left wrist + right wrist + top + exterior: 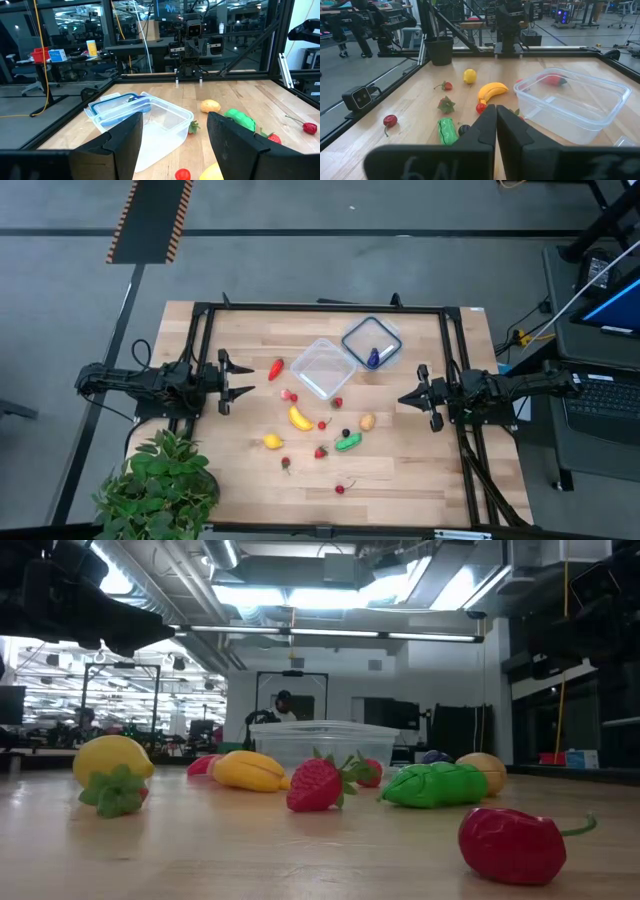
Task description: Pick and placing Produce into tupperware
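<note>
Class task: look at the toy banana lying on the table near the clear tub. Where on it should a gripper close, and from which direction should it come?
Grip the banana across its thick middle, coming straight down from above. It lies flat on its side with bare wood along both long edges, so the fingers would probably fit either side; its tapered ends look likelier to slip.

A big leafy potted plant (157, 487) stands at the table's near left corner, and its dark pot (439, 50) is seen from the right wrist view. A flat clear lid with a greyish-blue rim (371, 340) lies on the wooden table (410, 475) just beside the far right side of the tub, with a small blue-purple piece on it. To the right of the table there is a desk with a laptop (608, 305) and a keyboard.
</note>
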